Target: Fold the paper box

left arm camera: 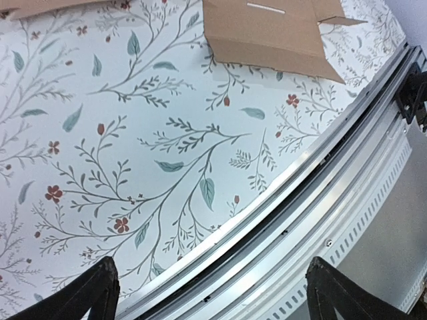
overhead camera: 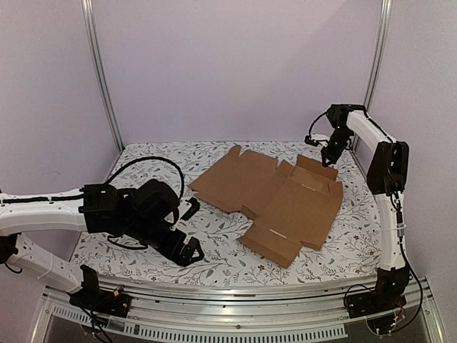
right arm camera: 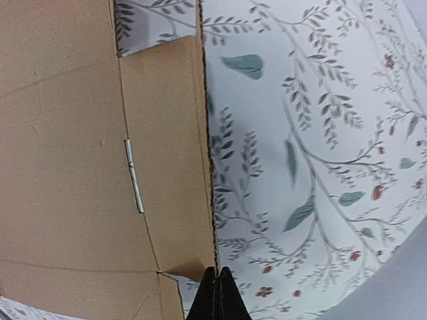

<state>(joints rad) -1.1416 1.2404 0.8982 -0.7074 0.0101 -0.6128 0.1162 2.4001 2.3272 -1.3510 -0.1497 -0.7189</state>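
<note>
Top view: paper box [overhead camera: 285,200] lies unfolded and flat on the floral worktop [overhead camera: 143,164], spread from the centre out toward 3 o'clock. Flaps and tabs point to 11 and 1 o'clock. A short slit [overhead camera: 277,234] shows in the panel nearest 5 o'clock.

Left hand [overhead camera: 191,230]: well above the worktop at about 8 o'clock, just beside the box's near-left edge and not touching it. Fingers spread wide, nothing between them. Left wrist view confirms this: the two dark fingertips sit at the bottom corners, hand [left arm camera: 213,293] over bare floral worktop [left arm camera: 133,133] and the metal rail [left arm camera: 320,200] at the near edge. A corner of the box [left arm camera: 267,33] with its slit [left arm camera: 265,8] is at 12 o'clock in that view, well apart from the fingers.

Right hand [overhead camera: 330,158]: at about 2 o'clock on the worktop, down at the far-right flap of the box. Right wrist view: fingers pressed together, hand [right arm camera: 217,297] at 6 o'clock in the frame. The flap's raw corrugated edge runs straight down to the fingertips. Cannot tell whether cardboard is pinched between them or the tips only meet the edge. Box [right arm camera: 67,133] fills the 9 o'clock half of that view, slit [right arm camera: 133,177] visible, worktop [right arm camera: 320,133] on the 3 o'clock half.
</note>
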